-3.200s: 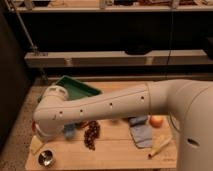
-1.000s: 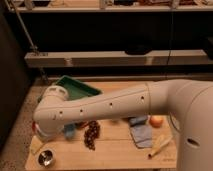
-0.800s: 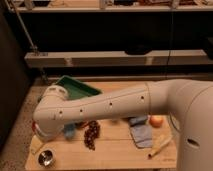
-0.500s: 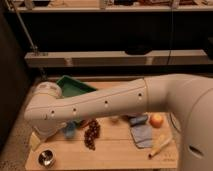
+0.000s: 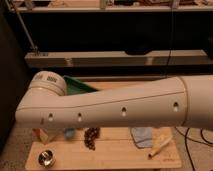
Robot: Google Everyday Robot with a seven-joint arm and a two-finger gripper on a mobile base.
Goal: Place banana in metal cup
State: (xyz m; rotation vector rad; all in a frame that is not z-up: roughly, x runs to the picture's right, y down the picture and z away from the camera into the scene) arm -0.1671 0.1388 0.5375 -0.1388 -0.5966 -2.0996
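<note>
The banana (image 5: 160, 145) lies slanting on the right of the desk (image 5: 115, 156), and the cup (image 5: 47, 158) is far left. The gripper is out of sight past the arm (image 5: 125, 107), so I cannot tell its state

The arm (image 5: 115, 107) crosses mid-frame from the right edge, over the table (image 5: 117, 159), with the tray (image 5: 80, 86) behind it (the gripper is out of sight). The metal cup (image 5: 47, 158) sits on the table at lower left, the banana (image 5: 159, 146) at lower right, just beside the cloth (image 5: 142, 136).
</note>
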